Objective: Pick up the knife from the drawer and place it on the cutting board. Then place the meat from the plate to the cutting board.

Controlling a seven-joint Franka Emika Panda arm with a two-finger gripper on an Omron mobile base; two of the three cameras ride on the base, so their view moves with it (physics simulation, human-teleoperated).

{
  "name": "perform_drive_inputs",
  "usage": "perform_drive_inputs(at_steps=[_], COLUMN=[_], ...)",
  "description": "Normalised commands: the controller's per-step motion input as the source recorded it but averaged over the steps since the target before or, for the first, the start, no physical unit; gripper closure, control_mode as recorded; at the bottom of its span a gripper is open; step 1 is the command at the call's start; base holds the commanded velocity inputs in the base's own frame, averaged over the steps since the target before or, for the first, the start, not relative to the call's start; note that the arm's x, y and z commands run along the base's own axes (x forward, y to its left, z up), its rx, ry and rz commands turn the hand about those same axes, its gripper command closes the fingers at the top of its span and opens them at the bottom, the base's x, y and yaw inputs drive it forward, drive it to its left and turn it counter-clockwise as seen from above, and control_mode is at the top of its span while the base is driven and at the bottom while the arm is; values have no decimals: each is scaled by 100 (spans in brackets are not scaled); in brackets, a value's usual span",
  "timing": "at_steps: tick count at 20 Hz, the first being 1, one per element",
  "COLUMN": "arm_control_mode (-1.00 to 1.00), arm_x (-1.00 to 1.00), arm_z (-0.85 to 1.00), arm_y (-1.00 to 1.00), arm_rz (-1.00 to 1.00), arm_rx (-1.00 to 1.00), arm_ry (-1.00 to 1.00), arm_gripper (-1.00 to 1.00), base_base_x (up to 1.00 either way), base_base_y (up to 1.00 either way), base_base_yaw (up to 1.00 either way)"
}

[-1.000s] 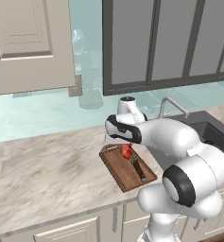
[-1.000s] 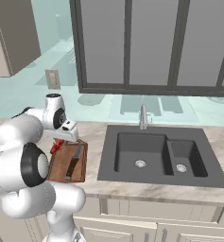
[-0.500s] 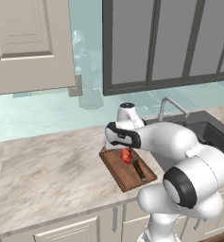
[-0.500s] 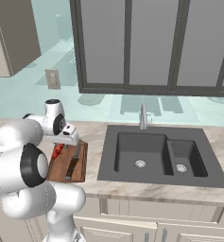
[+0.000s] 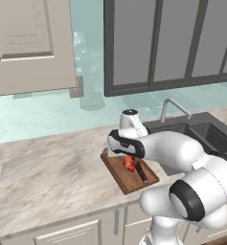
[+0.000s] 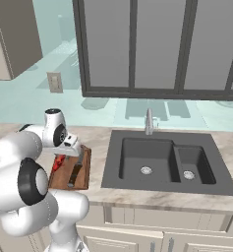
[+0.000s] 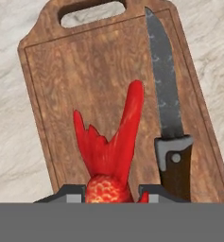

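Here one knife (image 7: pixel 168 118) lies on one cutting board (image 7: pixel 85 75), one meat (image 7: pixel 116 142) above.

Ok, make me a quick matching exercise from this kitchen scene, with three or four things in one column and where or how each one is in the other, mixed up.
Things:
1. knife
2. meat
3. cutting board
4. sink

States:
A. set into the counter under the tap
B. held between the fingers of the gripper
C. lying flat along one long edge of the board
D. resting on the marble counter, handle hole at one end

Pairs: 1-C, 2-B, 3-D, 4-A
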Motion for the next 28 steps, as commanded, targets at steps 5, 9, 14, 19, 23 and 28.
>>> perform_drive_inputs(at_steps=[5, 9, 14, 19, 23, 28], arm_control_mode=[-100, -100, -100, -100, -100, -100], arm_x=[1, 10, 8, 6, 1, 0], arm_z=[-3, -11, -21, -23, -20, -18], arm_y=[0, 0, 0, 0, 0, 0], arm_rz=[0, 0, 1, 1, 1, 1], arm_rx=[0, 0, 0, 0, 0, 0], arm_ry=[0, 0, 0, 0, 0, 0], arm_gripper=[100, 100, 100, 100, 100, 100], base_base_x=[0, 0, 0, 0, 0, 0], base_base_y=[0, 0, 0, 0, 0, 0], base_base_yaw=[0, 0, 0, 0, 0, 0])
